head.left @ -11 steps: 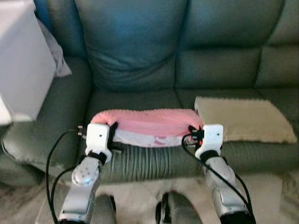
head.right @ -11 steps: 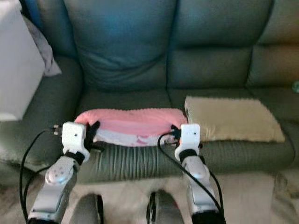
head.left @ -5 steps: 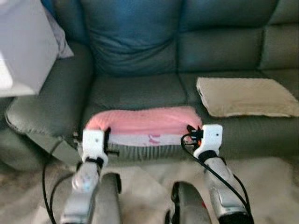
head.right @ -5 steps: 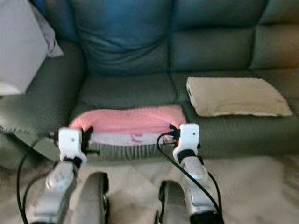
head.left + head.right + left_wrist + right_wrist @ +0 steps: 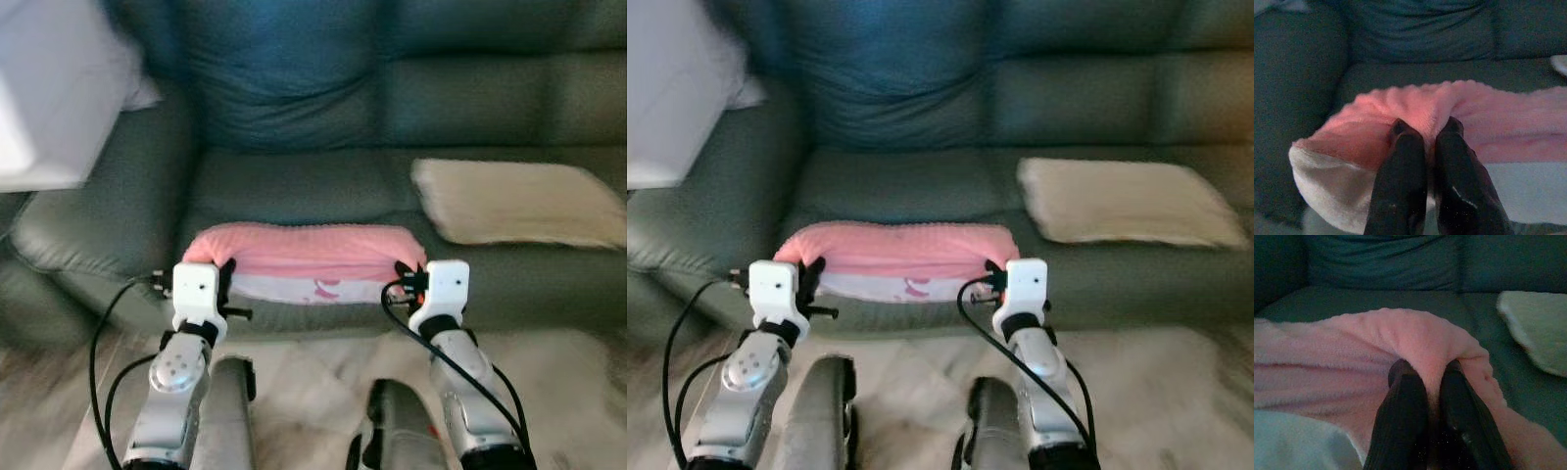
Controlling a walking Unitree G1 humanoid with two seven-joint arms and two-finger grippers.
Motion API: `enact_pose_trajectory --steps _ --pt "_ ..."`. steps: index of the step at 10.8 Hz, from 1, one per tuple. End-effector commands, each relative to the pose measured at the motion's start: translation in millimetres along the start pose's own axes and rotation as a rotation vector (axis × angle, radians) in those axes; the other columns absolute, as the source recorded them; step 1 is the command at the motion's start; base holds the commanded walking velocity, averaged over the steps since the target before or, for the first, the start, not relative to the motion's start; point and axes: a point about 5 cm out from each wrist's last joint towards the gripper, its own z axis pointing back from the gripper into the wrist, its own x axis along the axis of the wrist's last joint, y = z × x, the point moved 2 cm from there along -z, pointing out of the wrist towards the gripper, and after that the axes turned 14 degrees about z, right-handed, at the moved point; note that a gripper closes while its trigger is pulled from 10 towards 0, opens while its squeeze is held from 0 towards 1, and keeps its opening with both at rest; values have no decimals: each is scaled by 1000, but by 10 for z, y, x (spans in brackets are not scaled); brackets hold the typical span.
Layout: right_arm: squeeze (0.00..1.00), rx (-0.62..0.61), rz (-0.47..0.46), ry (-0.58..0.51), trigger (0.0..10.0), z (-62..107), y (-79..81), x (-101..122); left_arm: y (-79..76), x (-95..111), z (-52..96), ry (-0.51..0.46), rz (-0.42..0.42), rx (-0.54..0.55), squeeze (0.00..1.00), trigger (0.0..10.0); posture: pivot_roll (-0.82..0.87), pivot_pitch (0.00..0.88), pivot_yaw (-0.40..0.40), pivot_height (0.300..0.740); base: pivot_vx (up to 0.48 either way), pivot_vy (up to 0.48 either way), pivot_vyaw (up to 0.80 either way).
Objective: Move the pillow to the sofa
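The pillow (image 5: 309,257) is pink and fluffy on top with a white underside, stretched between my two grippers just in front of the dark green sofa (image 5: 294,186). My left gripper (image 5: 1425,128) is shut on the pillow's left end, its black fingers (image 5: 1400,161) pinching a fold of pink fabric. At the pillow's right end my right gripper (image 5: 1426,366) is shut on another pinched fold. Both wrists (image 5: 196,291) (image 5: 439,289) sit level, holding the pillow over the front edge of the left seat cushion.
A beige cushion (image 5: 519,201) lies on the seat to the right. A white box-like object (image 5: 49,98) stands over the sofa's left armrest. Pale rug (image 5: 313,392) lies below, with my legs visible between the arms.
The camera view has shifted and is blurred as I move. The pillow stays held in both grippers near the front edge of the left seat.
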Motion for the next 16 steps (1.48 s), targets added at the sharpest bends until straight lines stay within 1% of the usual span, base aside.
enact_pose_trajectory --steps 1,7,11,13,14,15,16 --pt "0 -29 7 -20 10000 1 -75 39 69 65 13 -23 3 21 0 10000 21 114 -29 631 247 0 0" --pt "0 -6 17 -25 10000 -4 -70 45 57 67 6 -23 7 7 0 10000 20 113 -34 631 259 0 73" --pt "0 15 11 -30 10000 14 -29 48 58 72 7 -22 5 4 0 10000 17 117 -32 631 263 0 523" --pt "0 10 6 -24 10000 30 -29 34 49 57 19 -15 -3 2 0 10000 17 126 -30 631 126 0 203" --pt "0 -9 6 -13 10000 41 -61 14 -24 8 39 18 -12 -45 0 10000 18 140 -29 631 0 0 0" --pt "0 -21 9 -7 10000 56 -81 5 -61 -19 56 41 -7 -75 0 10000 19 152 -27 631 0 0 0" --pt "0 -75 9 24 10000 87 -208 -35 -167 -67 58 91 6 -155 0 10000 18 206 -22 631 0 0 0"
